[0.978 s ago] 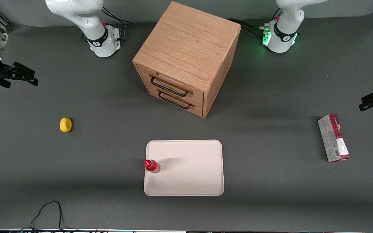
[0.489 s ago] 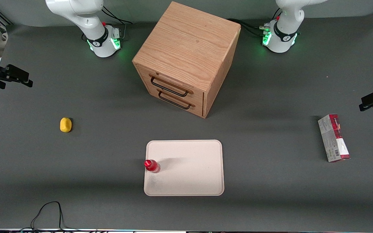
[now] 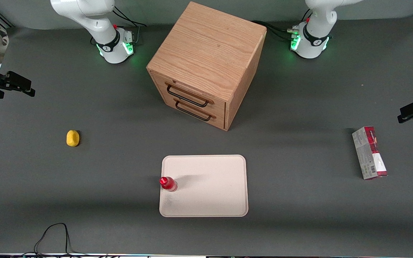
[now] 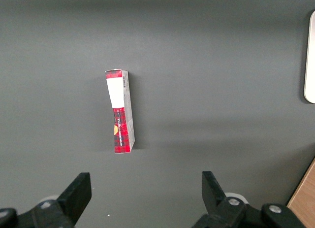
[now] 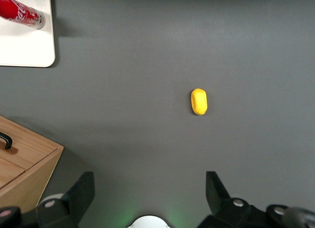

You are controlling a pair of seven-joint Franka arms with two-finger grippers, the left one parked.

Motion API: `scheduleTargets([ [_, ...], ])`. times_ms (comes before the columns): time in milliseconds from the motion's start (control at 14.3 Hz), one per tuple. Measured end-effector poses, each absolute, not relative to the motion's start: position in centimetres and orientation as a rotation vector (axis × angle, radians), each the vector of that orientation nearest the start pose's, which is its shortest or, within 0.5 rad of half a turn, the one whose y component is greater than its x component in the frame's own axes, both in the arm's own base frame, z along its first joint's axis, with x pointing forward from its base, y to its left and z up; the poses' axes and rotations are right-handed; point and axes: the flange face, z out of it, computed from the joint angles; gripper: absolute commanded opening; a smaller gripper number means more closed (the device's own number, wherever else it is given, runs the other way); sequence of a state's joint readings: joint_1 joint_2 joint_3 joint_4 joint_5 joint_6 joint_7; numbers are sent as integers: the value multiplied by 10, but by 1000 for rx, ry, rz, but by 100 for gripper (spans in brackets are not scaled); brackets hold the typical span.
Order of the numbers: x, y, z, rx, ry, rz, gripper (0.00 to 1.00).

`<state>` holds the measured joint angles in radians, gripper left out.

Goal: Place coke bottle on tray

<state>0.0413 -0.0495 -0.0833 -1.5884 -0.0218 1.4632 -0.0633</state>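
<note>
Front view: coke bottle (image 3: 168,184) stands upright on the tray (image 3: 210,193), at the tray edge toward the working arm's end. Tray sits mid-tabletop (image 3: 299,215), nearer the camera than the wooden cabinet (image 3: 206,64). Hand (image 3: 22,85) hangs high over the tabletop's working-arm edge, well apart from the bottle.

Right wrist view: hand (image 5: 150,196) spread wide, holding nothing, above a yellow lump (image 5: 199,101); bottle (image 5: 22,13) on the tray corner (image 5: 29,48).

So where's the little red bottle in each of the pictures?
Front view: the bottle stands on the tray, at its edge toward the working arm's end.
Right wrist view: the bottle shows on the tray; the claw is open, high over bare table near the lemon.
Left wrist view: no bottle, only a sliver of the tray.
Shared landmark: the tray.
</note>
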Motion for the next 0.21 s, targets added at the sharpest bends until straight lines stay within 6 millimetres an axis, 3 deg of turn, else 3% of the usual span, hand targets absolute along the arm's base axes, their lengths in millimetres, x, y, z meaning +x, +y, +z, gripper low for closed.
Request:
scheduleTargets([
  [210, 526, -26, 636, -3153, -31, 127, 100],
])
